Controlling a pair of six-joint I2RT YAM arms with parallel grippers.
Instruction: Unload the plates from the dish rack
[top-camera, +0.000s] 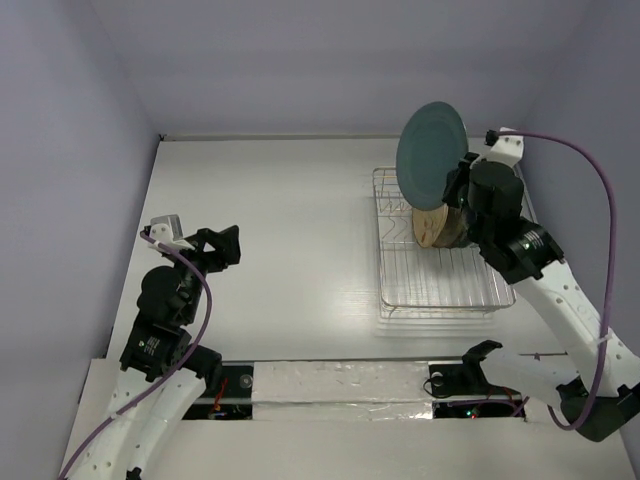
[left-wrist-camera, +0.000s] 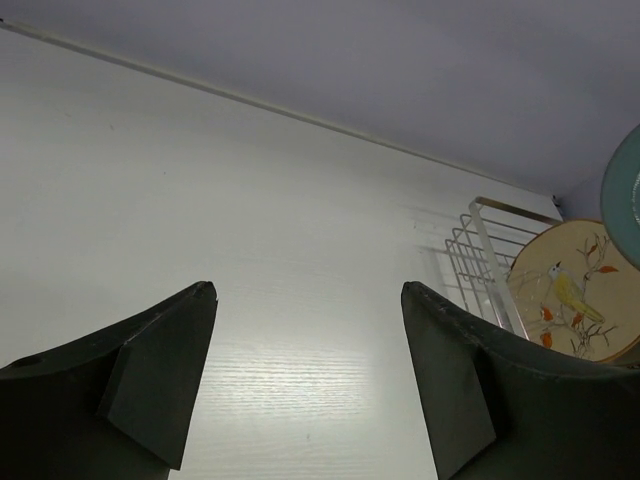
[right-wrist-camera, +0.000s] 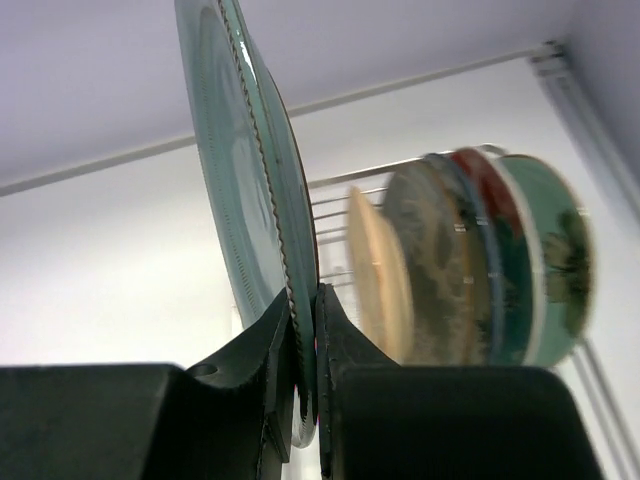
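My right gripper (top-camera: 456, 186) (right-wrist-camera: 303, 302) is shut on the rim of the plain teal plate (top-camera: 430, 155) (right-wrist-camera: 240, 170) and holds it upright, lifted above the back of the dish rack (top-camera: 440, 290). The teal plate's edge also shows in the left wrist view (left-wrist-camera: 626, 195). A tan plate (top-camera: 432, 228) (left-wrist-camera: 570, 290) (right-wrist-camera: 375, 270) with a bird picture stands in the rack. Behind it stand a white blue-rimmed plate (right-wrist-camera: 462, 250), a red plate (right-wrist-camera: 492, 200) and a pale green plate (right-wrist-camera: 560, 260). My left gripper (top-camera: 225, 246) (left-wrist-camera: 308, 290) is open and empty over bare table at the left.
The rack's wire side (left-wrist-camera: 470, 240) rises to the right of my left gripper. A flat pale tray edge (top-camera: 430, 316) shows under the rack's near side. Purple walls close in the table at the back and both sides. A white strip (top-camera: 340, 380) runs between the arm bases.
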